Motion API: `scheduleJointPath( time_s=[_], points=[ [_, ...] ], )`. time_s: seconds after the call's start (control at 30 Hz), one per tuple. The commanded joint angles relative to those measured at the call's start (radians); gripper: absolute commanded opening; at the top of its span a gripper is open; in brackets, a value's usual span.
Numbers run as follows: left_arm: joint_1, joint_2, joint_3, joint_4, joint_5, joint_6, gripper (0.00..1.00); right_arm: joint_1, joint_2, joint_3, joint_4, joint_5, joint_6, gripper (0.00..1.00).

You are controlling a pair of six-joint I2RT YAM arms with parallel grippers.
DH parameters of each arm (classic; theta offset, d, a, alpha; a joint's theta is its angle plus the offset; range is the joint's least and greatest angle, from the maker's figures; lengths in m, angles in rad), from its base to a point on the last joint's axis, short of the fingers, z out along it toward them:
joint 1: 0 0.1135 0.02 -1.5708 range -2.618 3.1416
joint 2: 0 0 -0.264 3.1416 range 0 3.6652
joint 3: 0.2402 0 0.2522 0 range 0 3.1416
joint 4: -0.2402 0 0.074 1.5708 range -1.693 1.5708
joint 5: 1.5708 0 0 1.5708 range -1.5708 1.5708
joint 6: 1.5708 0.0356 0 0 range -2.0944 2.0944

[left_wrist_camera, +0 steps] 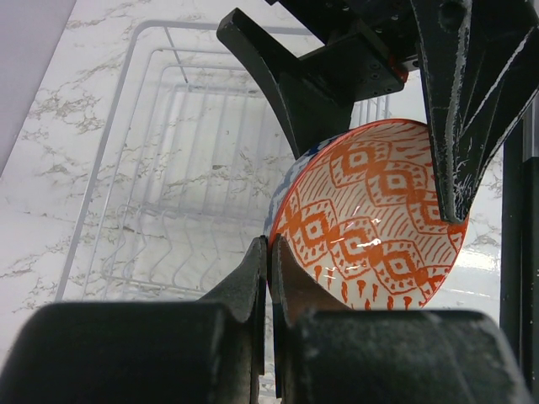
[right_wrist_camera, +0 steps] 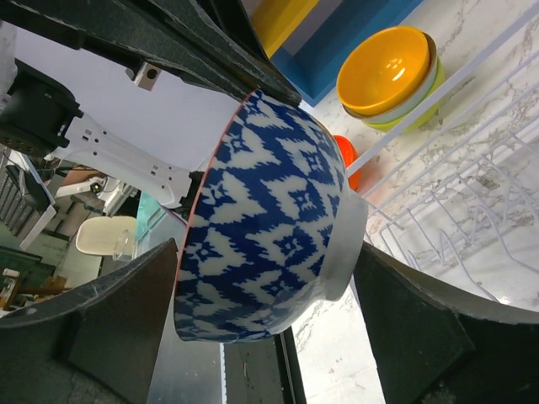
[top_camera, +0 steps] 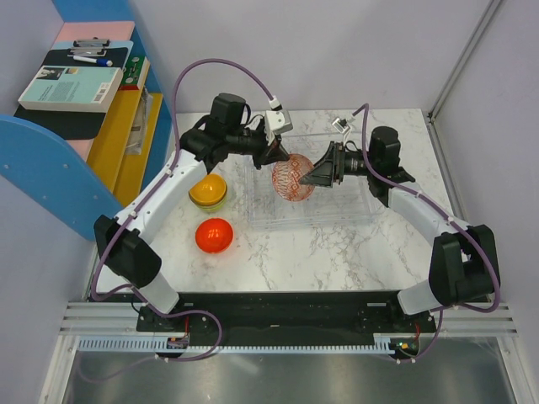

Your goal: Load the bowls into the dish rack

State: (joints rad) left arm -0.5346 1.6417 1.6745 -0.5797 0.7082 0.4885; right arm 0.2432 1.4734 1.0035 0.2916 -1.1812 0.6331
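A bowl (top_camera: 292, 178) with an orange pattern inside (left_wrist_camera: 370, 219) and a blue-white pattern outside (right_wrist_camera: 269, 219) hangs tilted on its side above the clear dish rack (top_camera: 354, 210). My left gripper (top_camera: 276, 156) is shut on its rim (left_wrist_camera: 269, 244). My right gripper (top_camera: 313, 177) stands open with one finger on each side of the same bowl (right_wrist_camera: 268, 248), close to its rim and foot. A yellow-orange bowl stacked on a pale and a lime green one (top_camera: 208, 192) sits left of the rack. The red-orange bowl (top_camera: 214, 235) stands upright in front of them.
A blue shelf (top_camera: 76, 93) with books and a yellow board stands at the table's left edge. Grey walls close in the back and right. The rack's thin dividers (left_wrist_camera: 168, 168) lie directly under the hanging bowl.
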Motion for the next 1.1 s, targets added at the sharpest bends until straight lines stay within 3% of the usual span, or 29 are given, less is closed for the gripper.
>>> scheduleJointPath(
  time_s=[0.0, 0.1, 0.2, 0.23, 0.3, 0.33, 0.37, 0.53, 0.63, 0.67, 0.8, 0.87, 0.93, 0.97, 1.07],
  points=[
    [-0.007, -0.013, 0.031, 0.058, 0.008, 0.018, 0.02, 0.004, -0.002, -0.011, 0.147, -0.052, 0.071, 0.88],
    [-0.007, -0.019, 0.024, 0.058, 0.005, 0.021, 0.02, 0.004, -0.001, -0.022, 0.187, -0.057, 0.092, 0.82],
    [-0.008, -0.019, 0.025, 0.06, 0.002, 0.021, 0.02, 0.004, -0.001, -0.023, 0.205, -0.069, 0.108, 0.63],
    [-0.008, -0.017, 0.024, 0.058, 0.004, 0.021, 0.02, 0.004, 0.001, -0.026, 0.213, -0.074, 0.118, 0.46],
    [-0.008, -0.017, 0.022, 0.058, 0.002, 0.022, 0.02, 0.004, -0.004, -0.028, 0.219, -0.069, 0.12, 0.28],
    [-0.008, -0.017, 0.019, 0.058, 0.002, 0.022, 0.02, 0.004, -0.007, -0.029, 0.219, -0.066, 0.12, 0.1],
    [-0.008, -0.014, 0.019, 0.06, 0.005, 0.022, 0.02, 0.004, -0.008, -0.029, 0.215, -0.06, 0.12, 0.02],
    [-0.011, -0.011, 0.016, 0.058, -0.001, 0.021, 0.02, 0.002, -0.012, -0.034, 0.202, -0.037, 0.109, 0.0],
    [-0.011, -0.019, 0.007, 0.061, -0.024, 0.019, 0.04, 0.002, -0.019, -0.022, 0.089, 0.009, 0.047, 0.0],
    [-0.01, -0.026, 0.001, 0.06, -0.036, 0.019, 0.17, 0.001, -0.018, -0.014, 0.046, 0.032, -0.017, 0.0],
    [0.008, -0.054, -0.059, 0.086, -0.072, 0.012, 0.43, -0.007, -0.018, 0.003, -0.023, 0.08, -0.065, 0.0],
    [0.04, -0.066, -0.081, 0.103, -0.07, -0.002, 0.61, -0.01, -0.018, 0.015, -0.081, 0.103, -0.097, 0.0],
    [0.07, -0.083, -0.104, 0.121, -0.059, -0.031, 0.71, -0.01, -0.022, 0.027, -0.126, 0.132, -0.139, 0.0],
    [0.099, -0.089, -0.113, 0.127, -0.061, -0.047, 0.83, -0.013, -0.021, 0.029, -0.132, 0.138, -0.148, 0.0],
    [0.162, -0.124, -0.159, 0.146, -0.073, -0.108, 0.96, -0.013, -0.025, 0.047, -0.186, 0.19, -0.194, 0.0]
  ],
)
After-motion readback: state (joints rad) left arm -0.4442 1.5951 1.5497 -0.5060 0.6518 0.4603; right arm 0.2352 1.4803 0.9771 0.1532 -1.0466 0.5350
